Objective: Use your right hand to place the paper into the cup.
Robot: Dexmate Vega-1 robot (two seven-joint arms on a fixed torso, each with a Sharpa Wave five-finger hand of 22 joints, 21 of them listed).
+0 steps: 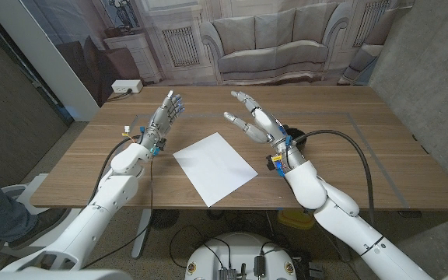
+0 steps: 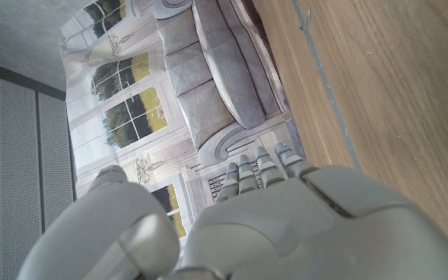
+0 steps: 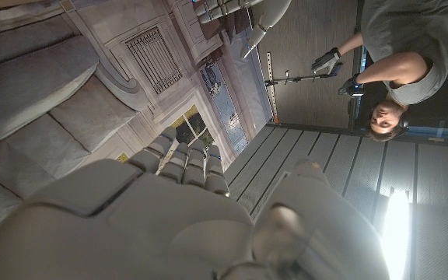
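Note:
A white sheet of paper (image 1: pixel 215 167) lies flat on the wooden table (image 1: pixel 341 167), near the front edge between my two arms. My right hand (image 1: pixel 252 119) is raised just past the paper's far right corner, fingers spread and holding nothing. Its palm also shows in the right wrist view (image 3: pixel 169 218). A dark, cup-like object (image 1: pixel 295 133) sits right behind my right wrist, mostly hidden by it. My left hand (image 1: pixel 166 113) stands to the left of the paper with its fingers straight and apart, empty. The left wrist view shows its palm (image 2: pixel 286 225).
A black cable (image 1: pixel 362 159) loops over the table to the right of my right arm. A white power strip (image 1: pixel 125 86) sits on the table's far left corner. A person (image 3: pixel 399 54) holding a controller shows in the right wrist view.

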